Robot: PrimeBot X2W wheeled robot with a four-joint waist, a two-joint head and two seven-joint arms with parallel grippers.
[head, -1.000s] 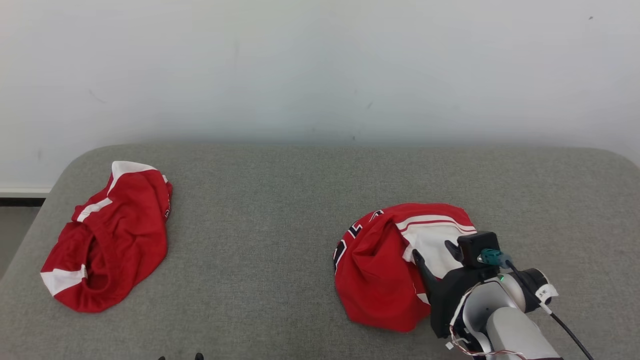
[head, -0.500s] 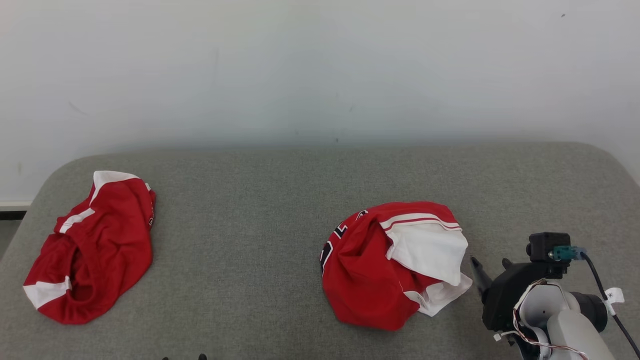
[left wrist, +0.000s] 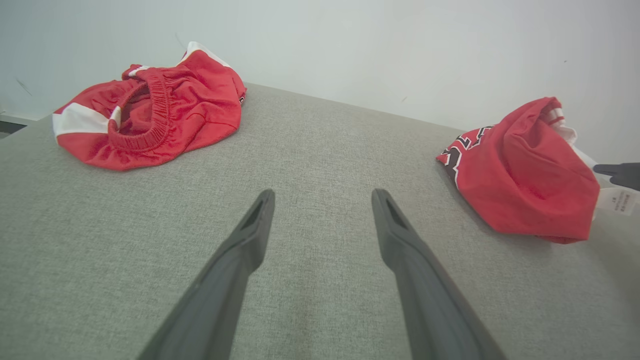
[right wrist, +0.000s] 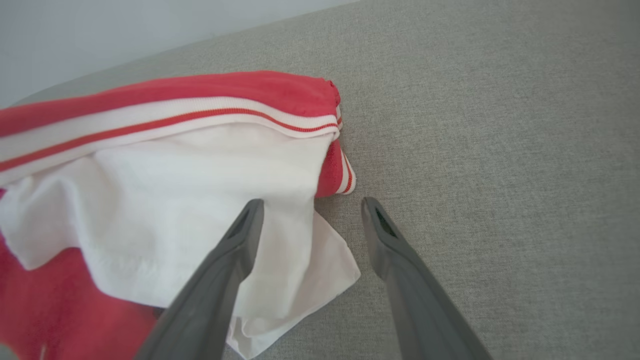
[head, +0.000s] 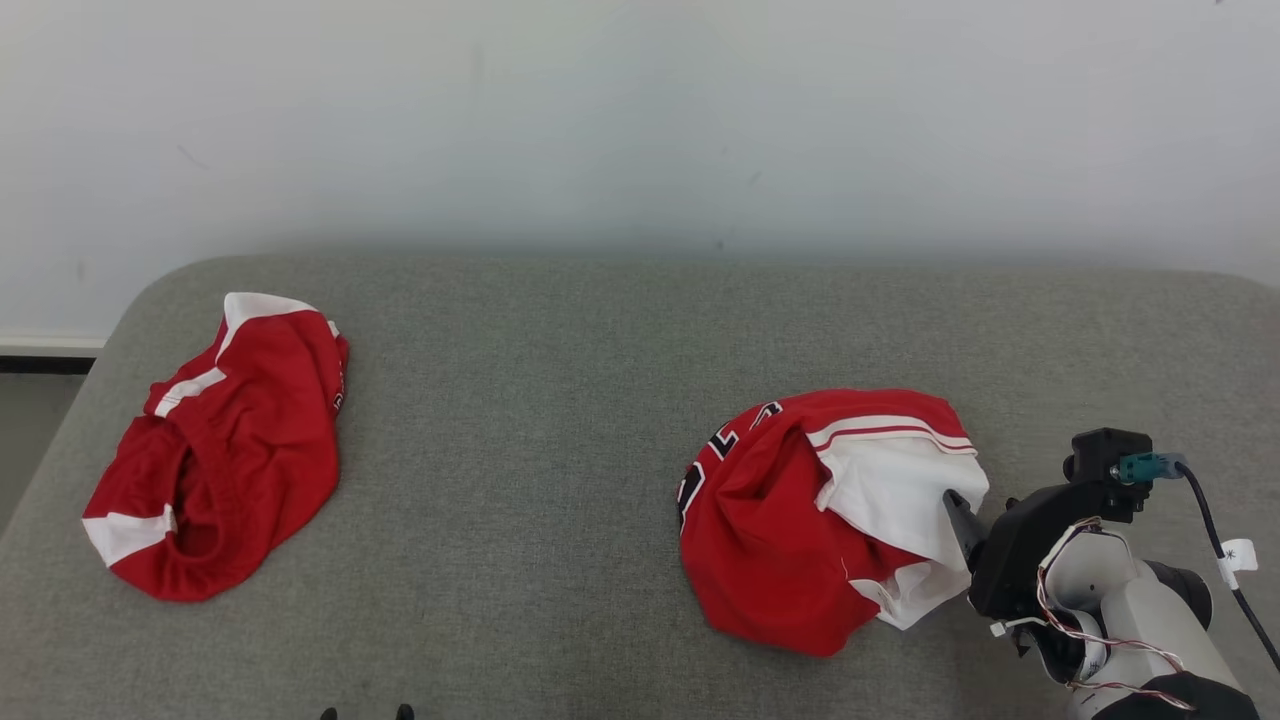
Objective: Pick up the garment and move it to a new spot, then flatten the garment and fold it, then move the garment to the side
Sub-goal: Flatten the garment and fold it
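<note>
A grey, woven padded surface (head: 520, 400) with rounded far corners spans the head view; a crumpled pair of red shorts (head: 225, 450) lies on its left part, near the left edge, with white panels at the far and near ends and a gathered elastic waistband gaping open on the near side; a plain white wall (head: 640, 120), faintly scuffed, rises behind the surface; at the far left a pale skirting strip (head: 45, 345) runs along the wall's foot, a dark band just beneath it.

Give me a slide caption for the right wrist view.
Open right end effector poised at the white edge of a crumpled red jersey on the grey padded surface; nothing gripped yet.
</note>
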